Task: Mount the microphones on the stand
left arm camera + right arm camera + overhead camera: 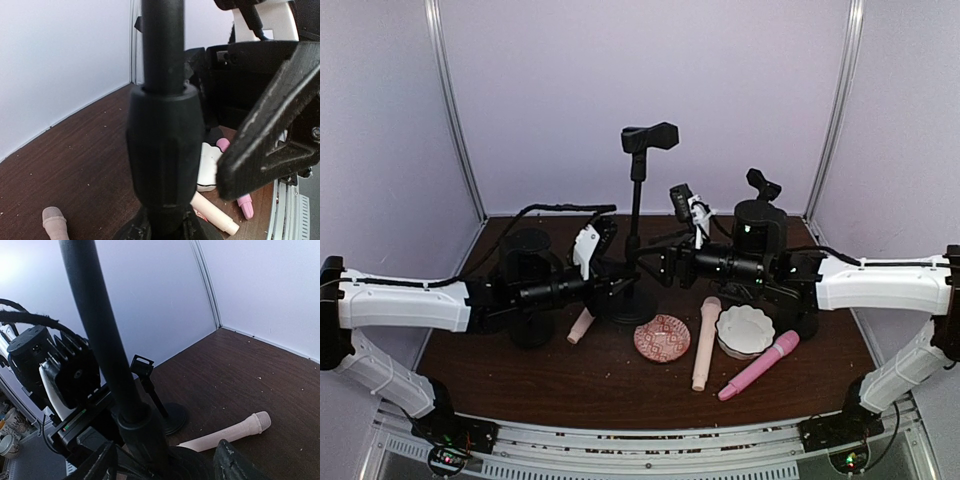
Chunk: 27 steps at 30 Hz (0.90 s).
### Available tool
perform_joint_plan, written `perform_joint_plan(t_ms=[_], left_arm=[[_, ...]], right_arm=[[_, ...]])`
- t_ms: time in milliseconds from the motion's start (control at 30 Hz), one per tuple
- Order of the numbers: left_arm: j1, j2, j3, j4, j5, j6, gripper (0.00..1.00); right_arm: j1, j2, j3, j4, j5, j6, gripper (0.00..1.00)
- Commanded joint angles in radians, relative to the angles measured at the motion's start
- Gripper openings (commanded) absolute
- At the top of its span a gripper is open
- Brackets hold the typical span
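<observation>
The tall black stand (637,215) rises mid-table with an empty clip (650,135) on top. My left gripper (607,272) is shut on its thick lower collar (162,145); both fingertips show, one on each side of it. My right gripper (665,265) is open, its fingertips (235,465) standing wide on either side of the same pole (100,330). Three microphones lie on the table: a peach one (581,325) half under the left arm, a second peach one (705,343) and a pink one (758,366).
A red patterned dish (662,337) and a white scalloped bowl (743,330) sit among the microphones. A short stand (763,190) rises at the back right and another small clip stand (152,390) is under the left arm. White walls close in the back and sides.
</observation>
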Motion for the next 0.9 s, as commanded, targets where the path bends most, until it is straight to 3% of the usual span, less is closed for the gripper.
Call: perform_joint_plan(t_ms=[0,200,633,733,867], left_arm=[[0.002,-0.037,0.061,0.062,0.036,-0.019,0.0],[0.001,-0.024,0.082,0.029,0.077,-0.018,0.0],[0.002,-0.006,0.088,0.038,0.071,-0.014,0.0],[0.002,0.015,0.091,0.033,0.05,-0.015,0.28],[0.002,0.041,0.072,0.063,0.03,-0.014,0.42]], right_arm=[[0.007,0.022,0.056,0.032,-0.03,0.012,0.65],[0.007,0.034,0.069,0.047,-0.023,-0.002,0.56],[0.007,0.024,0.084,-0.012,-0.031,-0.036,0.05],[0.006,0.006,0.087,-0.001,-0.024,-0.039,0.0],[0.007,-0.014,0.109,-0.002,-0.01,-0.049,0.0]])
